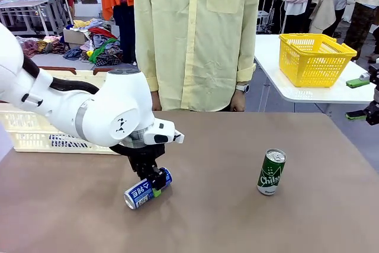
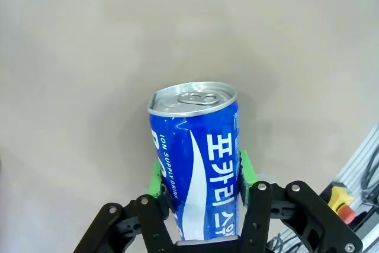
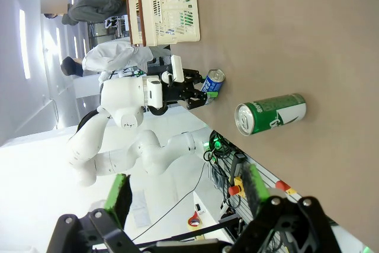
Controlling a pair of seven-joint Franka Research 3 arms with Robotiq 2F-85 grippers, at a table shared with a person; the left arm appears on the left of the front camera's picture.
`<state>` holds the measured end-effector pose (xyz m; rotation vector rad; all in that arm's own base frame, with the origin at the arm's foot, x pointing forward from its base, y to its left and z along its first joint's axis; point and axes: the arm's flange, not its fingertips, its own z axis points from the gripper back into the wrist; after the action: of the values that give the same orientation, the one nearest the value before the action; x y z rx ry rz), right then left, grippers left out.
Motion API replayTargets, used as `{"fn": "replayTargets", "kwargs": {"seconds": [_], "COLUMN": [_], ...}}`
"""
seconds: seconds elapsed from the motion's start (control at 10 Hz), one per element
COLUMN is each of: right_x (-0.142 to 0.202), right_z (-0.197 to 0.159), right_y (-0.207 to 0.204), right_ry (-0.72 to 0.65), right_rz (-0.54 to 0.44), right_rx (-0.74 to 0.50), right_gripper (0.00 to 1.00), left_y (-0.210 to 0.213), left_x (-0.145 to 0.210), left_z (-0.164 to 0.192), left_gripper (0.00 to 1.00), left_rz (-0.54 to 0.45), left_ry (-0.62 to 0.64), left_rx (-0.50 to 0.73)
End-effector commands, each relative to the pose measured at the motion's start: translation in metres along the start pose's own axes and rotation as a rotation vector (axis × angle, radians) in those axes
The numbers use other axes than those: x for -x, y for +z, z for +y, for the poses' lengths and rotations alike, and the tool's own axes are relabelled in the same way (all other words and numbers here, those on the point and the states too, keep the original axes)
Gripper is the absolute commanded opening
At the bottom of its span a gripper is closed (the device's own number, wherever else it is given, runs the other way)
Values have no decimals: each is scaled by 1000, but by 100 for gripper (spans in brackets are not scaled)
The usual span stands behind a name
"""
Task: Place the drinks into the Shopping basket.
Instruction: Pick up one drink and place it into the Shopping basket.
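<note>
Brown tabletop bears, behind and left of the left gripper, the large cream-white slotted plastic Shopping basket with a dark brown rim, its inside hidden. That gripper's jaws are clamped on a slim blue aluminium can with white print, tilted low over the table. Well right of them a slim green aluminium can stands upright, clear of the right gripper, whose jaws gape wide, holding nothing.

Your left arm angles in low, wrist turned down. Left gripper clamped, green pads pressing both sides of the blue can, whose top juts past the fingertips. Right gripper: fingers spread wide, pads well apart.
</note>
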<state>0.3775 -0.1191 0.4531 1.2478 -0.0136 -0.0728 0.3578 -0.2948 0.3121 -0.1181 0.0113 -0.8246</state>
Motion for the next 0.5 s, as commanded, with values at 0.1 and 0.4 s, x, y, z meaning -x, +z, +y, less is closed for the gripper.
{"fn": "replayTargets", "kwargs": {"seconds": [0.1,0.4], "right_x": [1,1], "right_z": [2,2], "right_y": [2,2], "right_ry": [8,8], "right_rz": [11,11], "right_rx": [8,8], "right_gripper": [100,100], "left_y": [-10,31], "left_x": [-5,3], "left_z": [-1,8], "left_gripper": [0,0], "left_rz": [31,-21], "left_ry": [12,37], "left_rx": [-2,50]}}
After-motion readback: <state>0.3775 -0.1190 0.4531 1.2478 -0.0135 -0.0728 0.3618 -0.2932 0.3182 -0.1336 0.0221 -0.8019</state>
